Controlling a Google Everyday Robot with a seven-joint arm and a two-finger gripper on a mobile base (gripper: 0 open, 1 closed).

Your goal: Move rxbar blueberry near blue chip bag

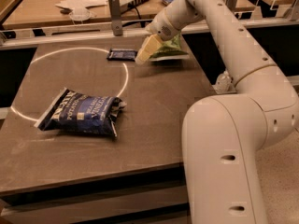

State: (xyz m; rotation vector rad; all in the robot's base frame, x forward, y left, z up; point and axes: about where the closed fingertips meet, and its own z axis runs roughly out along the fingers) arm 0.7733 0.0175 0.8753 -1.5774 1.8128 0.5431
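The rxbar blueberry [121, 54], a small flat dark navy bar, lies at the far side of the table. The blue chip bag [82, 113], large and crinkled with white lettering, lies at the left front. My gripper [145, 52] hangs at the end of the white arm just right of the bar, a little above the table and in front of the green chip bag [170, 48].
A thin white ring [126, 73] is marked on the dark table [154, 120]. A grey post [115, 14] stands behind the far edge. A cluttered wooden bench [56, 8] lies beyond. My arm's upper link is at the right front.
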